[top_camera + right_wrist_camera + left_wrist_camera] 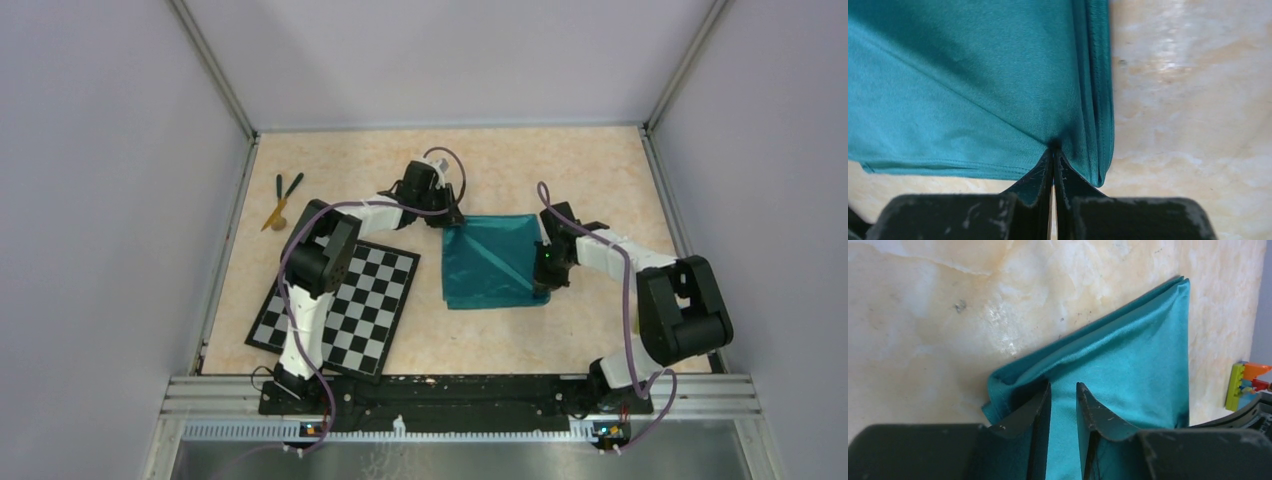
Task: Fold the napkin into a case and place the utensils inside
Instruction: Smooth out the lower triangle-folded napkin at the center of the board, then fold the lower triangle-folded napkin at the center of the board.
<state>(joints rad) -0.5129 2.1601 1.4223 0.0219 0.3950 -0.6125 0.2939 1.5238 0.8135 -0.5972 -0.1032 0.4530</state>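
While both arms reach inward | napkin (490, 262) pinched (opposite corners)

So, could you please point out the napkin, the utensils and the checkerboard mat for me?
napkin (490, 262), top external view, middle of the folded teal cloth.
utensils (283, 199), top external view, where the sticks cross.
checkerboard mat (375, 300), top external view, bare squares right of the left arm.

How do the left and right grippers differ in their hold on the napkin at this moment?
The right gripper is pinched fully shut on the napkin at its right edge; the left gripper stands at the far-left corner, a strip of cloth showing between its parted fingers. Both are down at the cloth.
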